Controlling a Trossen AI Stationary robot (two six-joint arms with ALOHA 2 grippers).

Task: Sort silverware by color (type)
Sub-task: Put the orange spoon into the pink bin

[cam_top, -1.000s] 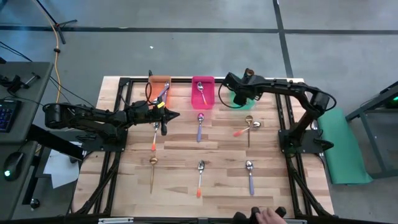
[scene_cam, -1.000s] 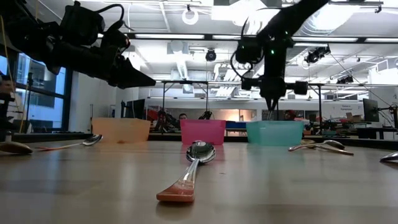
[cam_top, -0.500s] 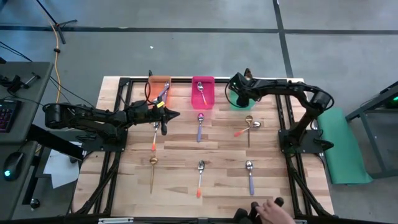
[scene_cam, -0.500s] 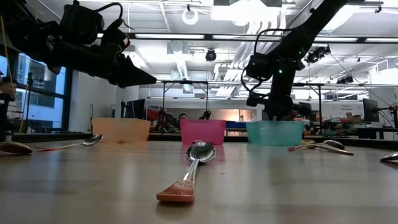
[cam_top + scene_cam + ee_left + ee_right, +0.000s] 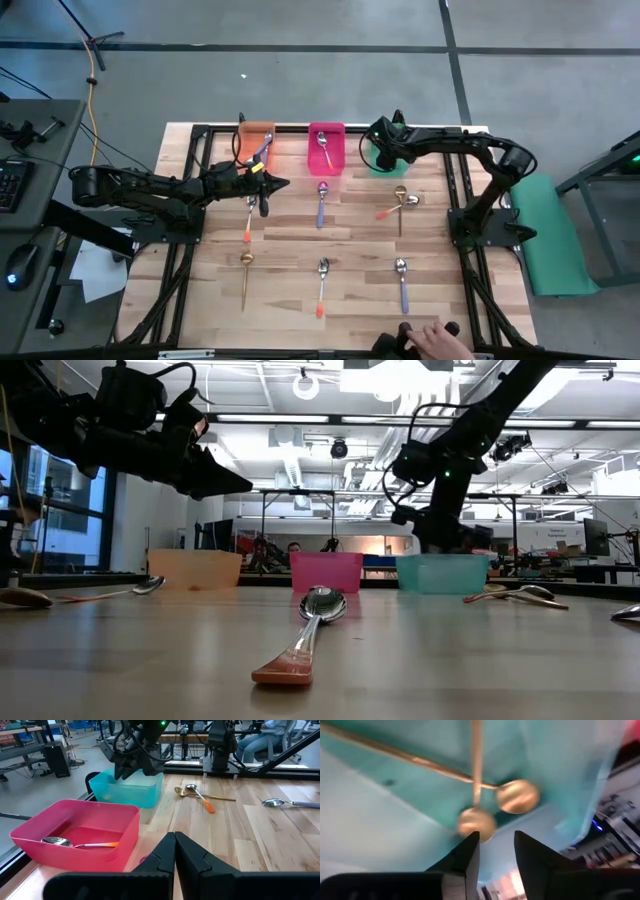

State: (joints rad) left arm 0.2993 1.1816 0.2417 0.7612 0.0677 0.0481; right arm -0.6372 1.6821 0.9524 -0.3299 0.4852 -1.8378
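My right gripper point(image 5: 381, 157) hangs open over the green bin point(image 5: 441, 574) at the table's far side. In the right wrist view its fingertips point(image 5: 496, 847) stand just short of two gold spoons: one bowl point(image 5: 476, 822) with its handle running away from me, blurred, and another bowl point(image 5: 517, 796) lying on the bin's floor. My left gripper point(image 5: 282, 184) is shut and empty, hovering between the orange bin point(image 5: 257, 135) and the pink bin point(image 5: 326, 150). Several more spoons lie flat on the table, among them a purple-handled one point(image 5: 321, 202) and an orange-handled one point(image 5: 248, 217).
The orange bin holds a purple-handled spoon point(image 5: 263, 148); the pink bin holds an orange-handled spoon point(image 5: 80, 843). A gold spoon crossed by an orange-handled one point(image 5: 399, 200) lies near the green bin. A person's hand point(image 5: 432, 342) shows at the near edge.
My right gripper has come down toward the green bin and tipped a little further from straight down, its tips now at the bin's rim. The left arm has kept still. The person's hand at the near edge has shifted a little.
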